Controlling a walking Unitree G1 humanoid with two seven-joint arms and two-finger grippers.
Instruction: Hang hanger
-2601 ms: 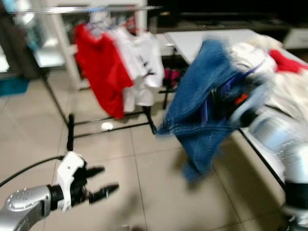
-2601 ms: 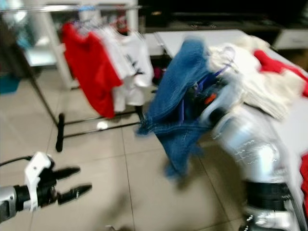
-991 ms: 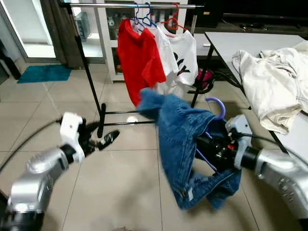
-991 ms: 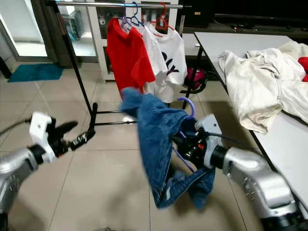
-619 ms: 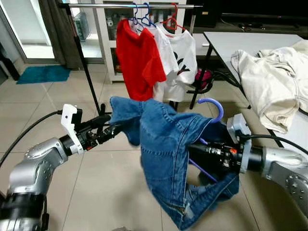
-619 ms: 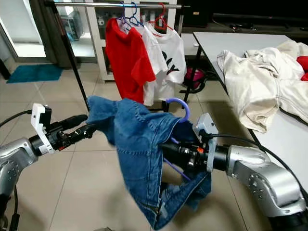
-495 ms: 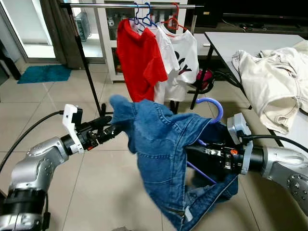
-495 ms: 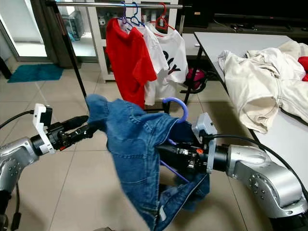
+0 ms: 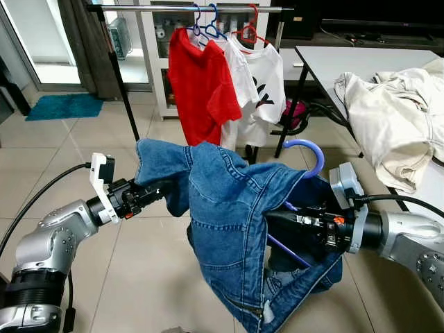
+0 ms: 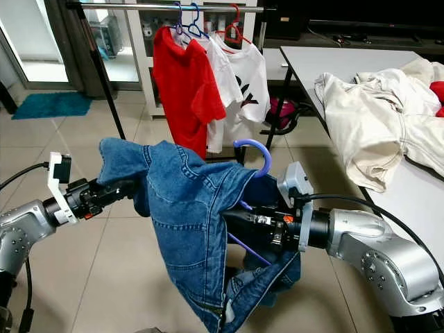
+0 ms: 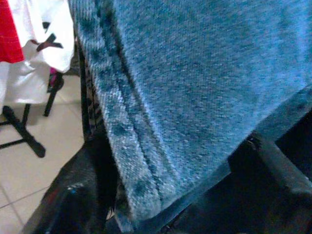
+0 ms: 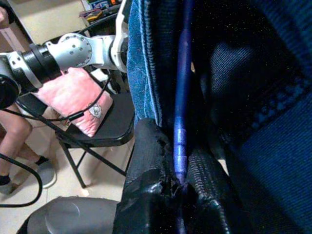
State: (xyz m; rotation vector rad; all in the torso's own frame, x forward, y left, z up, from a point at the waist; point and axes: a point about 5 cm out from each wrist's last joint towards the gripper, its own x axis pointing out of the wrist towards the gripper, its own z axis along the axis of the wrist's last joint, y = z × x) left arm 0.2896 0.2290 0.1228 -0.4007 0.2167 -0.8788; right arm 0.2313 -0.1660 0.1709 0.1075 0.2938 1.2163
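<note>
**Denim spread wider between both grippers, rack not reached**

Compared with half a second ago, now stretched further toward 9 o'clock: denim jacket (image 9: pixel 229 208), its left edge pulled flat and level; left gripper (image 9: pixel 149 191) now more buried under the cloth. Open around the jacket's seam edge, as seen in the left wrist view, with thick stitched denim (image 11: pixel 161 92) lying between the black fingers (image 11: pixel 83 195). Held out at 3 o'clock of the jacket: right gripper (image 10: pixel 239 220), closed on the thin purple bar of the hanger (image 12: pixel 180 126); pinched between both dark pads in the right wrist view, denim on each side of it. Curved purple hook (image 9: pixel 305 149) standing up above the jacket's collar, free, touching nothing. Draped over the hanger and hanging down to a low hem near the tiled floor (image 9: pixel 139 277).

At 12 o'clock, well apart from the hook: clothes rack (image 9: pixel 187 8) with a red shirt (image 9: pixel 201 87) and a white shirt (image 9: pixel 260 83) on their own hangers. At 2 o'clock: white table (image 9: pixel 347 59) carrying a heap of cream clothing (image 9: pixel 388 125). At 10 o'clock on the floor: teal mat (image 9: pixel 62 106).
</note>
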